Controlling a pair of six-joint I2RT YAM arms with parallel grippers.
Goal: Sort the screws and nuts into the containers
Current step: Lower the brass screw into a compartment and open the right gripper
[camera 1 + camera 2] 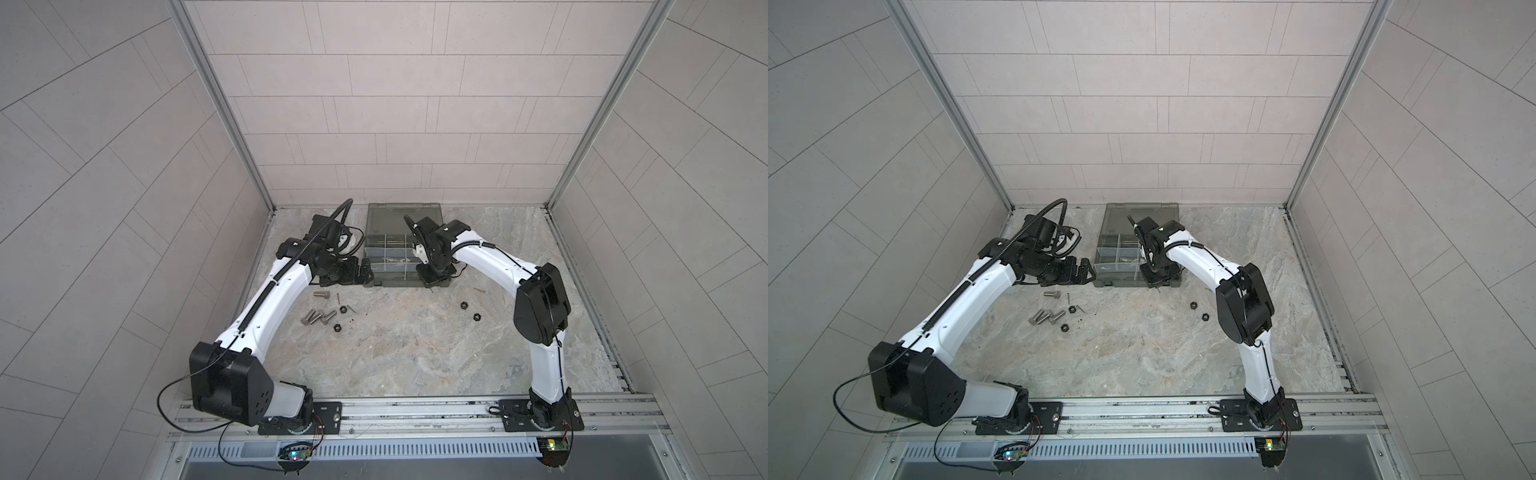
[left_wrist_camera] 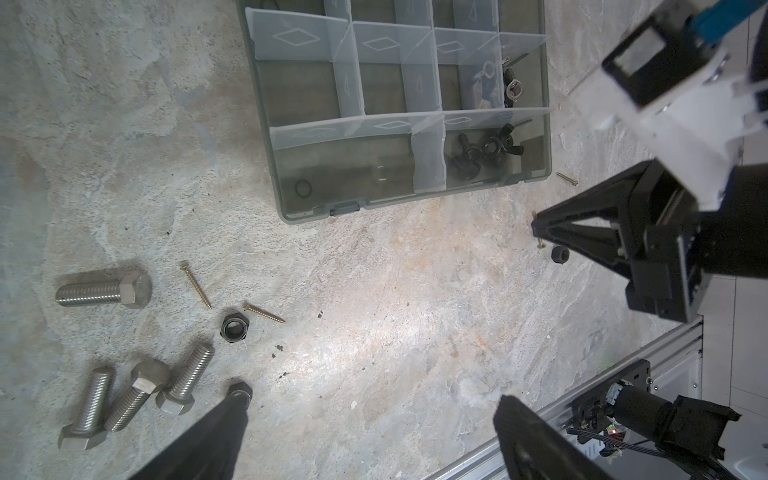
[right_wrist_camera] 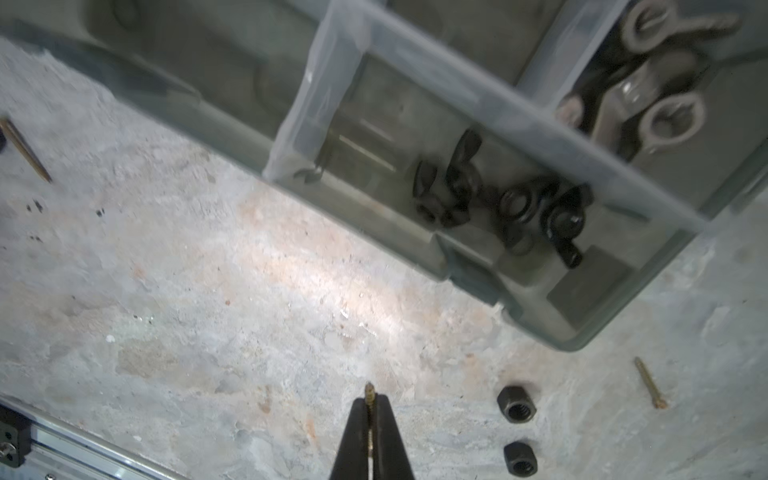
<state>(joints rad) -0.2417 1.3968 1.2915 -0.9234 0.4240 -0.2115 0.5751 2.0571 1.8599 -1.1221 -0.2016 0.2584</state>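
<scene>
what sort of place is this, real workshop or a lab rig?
Likely a lab robot cell, not a workshop: two arms bolted to an aluminium rail, plain tiled walls boxing in a stone-look tabletop, an organizer case and loose bolts on it.

Showed rough, matt, stone-like grey across the worktop point(image 2: 374, 332). Had 4 bolts point(image 2: 104, 291) of bright silver metal, screws point(image 2: 195, 286) of brassy metal, hex nuts point(image 2: 234, 328) and wing nuts point(image 2: 486, 149) of dull black metal. Used translucent grey-green plastic for the case point(image 2: 415, 199), frosted clear plastic for dividers point(image 2: 299, 37), matt black plastic for left tool point(image 2: 370, 401) and right tool point(image 3: 369, 400).
</scene>
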